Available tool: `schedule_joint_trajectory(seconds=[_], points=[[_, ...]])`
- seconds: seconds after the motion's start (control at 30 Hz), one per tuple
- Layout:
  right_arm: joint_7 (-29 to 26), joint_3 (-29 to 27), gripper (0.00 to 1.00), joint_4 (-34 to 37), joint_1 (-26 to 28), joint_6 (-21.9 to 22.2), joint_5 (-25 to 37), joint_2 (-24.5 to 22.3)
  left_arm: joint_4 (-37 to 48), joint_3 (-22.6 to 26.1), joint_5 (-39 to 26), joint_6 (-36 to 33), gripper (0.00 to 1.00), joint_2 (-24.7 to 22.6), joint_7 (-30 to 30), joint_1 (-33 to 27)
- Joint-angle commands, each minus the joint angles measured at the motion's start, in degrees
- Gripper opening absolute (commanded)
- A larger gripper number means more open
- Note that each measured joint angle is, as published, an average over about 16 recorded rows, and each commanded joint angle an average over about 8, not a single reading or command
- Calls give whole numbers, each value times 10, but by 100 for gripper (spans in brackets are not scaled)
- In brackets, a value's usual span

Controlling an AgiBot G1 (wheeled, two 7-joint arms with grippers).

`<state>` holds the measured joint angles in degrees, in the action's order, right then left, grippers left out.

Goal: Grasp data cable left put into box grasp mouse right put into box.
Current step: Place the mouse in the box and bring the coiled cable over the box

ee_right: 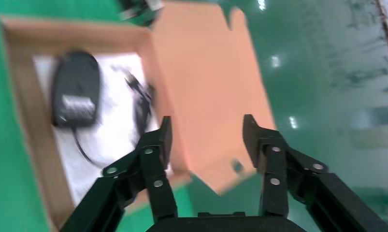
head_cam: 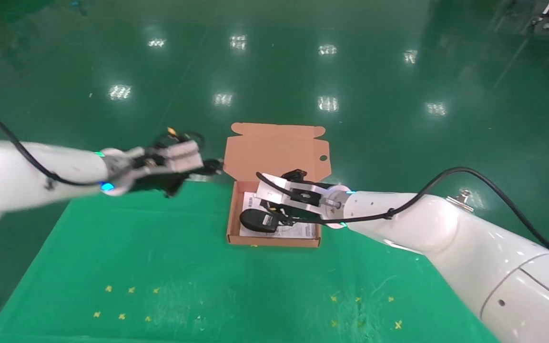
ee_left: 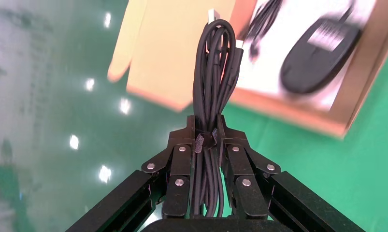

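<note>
Left wrist view: claw (ee_left: 207, 131)-pinched narrow data cable (ee_left: 214, 82) hank

Head camera looks down; both wrist cameras closely share the box (head_cam: 274, 240).

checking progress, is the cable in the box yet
No, the cable is clamped in the left tool outside the box, where the mouse lies.

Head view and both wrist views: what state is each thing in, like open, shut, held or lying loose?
Box: open, lid flap folded back at the far side.
Mouse: lying underside up inside the box, not held.
Data cable: bundled, clamped in the left gripper, outside the box.
Left gripper: shut on the data cable, left of the box.
Right gripper: open, empty, above the box.
</note>
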<state>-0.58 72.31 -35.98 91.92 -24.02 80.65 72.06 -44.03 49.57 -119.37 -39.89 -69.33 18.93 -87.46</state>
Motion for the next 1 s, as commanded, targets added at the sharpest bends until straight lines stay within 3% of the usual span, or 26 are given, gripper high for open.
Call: schedule_joint_trajectory(seconds=[0.03, 0.33, 0.73, 1.0], points=[[-4, 2, 100, -6, 10, 3, 6, -17, 8, 1, 12, 24, 0, -17, -25, 15], [-60, 16, 100, -99, 33, 4, 41, -106, 83, 4, 72, 95, 0, -79, -132, 34], [-155, 37, 100, -232, 48, 7, 101, -201, 87, 54, 180, 109, 0, -91, -228, 43], [-189, 45, 100, -268, 52, 9, 128, -224, 100, 79, 220, 105, 100, -94, -243, 42]])
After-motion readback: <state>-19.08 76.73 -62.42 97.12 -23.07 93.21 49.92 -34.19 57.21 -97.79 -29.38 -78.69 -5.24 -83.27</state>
